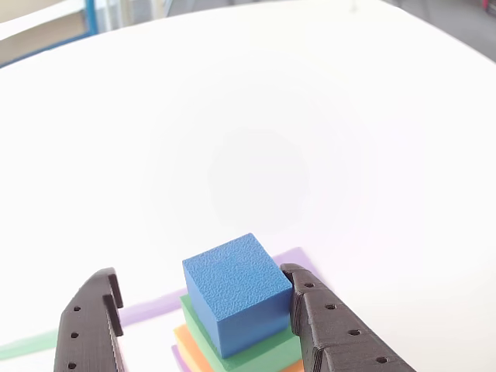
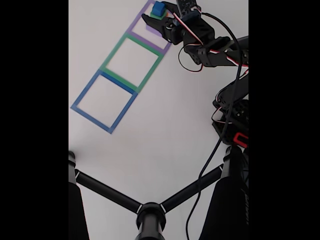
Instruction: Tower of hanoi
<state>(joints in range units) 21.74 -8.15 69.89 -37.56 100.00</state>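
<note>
Gripper [image 1: 205,310] first: our two black fingers stand wide apart around the blue cube [image 1: 236,294], one on each side of it as the other view shows them. The right-hand finger [image 1: 310,306] looks to sit against the cube's right face, or just short of it; we cannot tell which. The left-hand finger [image 1: 97,318] stands well clear, with bare white table [image 1: 256,139] showing between it and the cube. So we hold nothing yet.

The cube tops the stack: beneath it we see the green block [image 1: 260,353], then an edge of the orange block [image 1: 186,345], then a sliver of the purple slab [image 1: 180,359] at the frame's bottom. The whole stack sits inside the purple outline [image 2: 149,31].

What the coming move turns on, as we judge it, is that offset: the cube lies toward our right-hand finger, not centred in the gap. Closing from here would probably let one finger reach it first and nudge it across the green block before the other arrives.

From the fixed view we get the layout the close camera lacks: the green outline [image 2: 132,61] and the blue outline [image 2: 103,101] run in a row away from the stack, both empty, and the arm [image 2: 210,50] reaches in from the right. That view is too small to show the lower blocks clearly, or finger contact.
</note>
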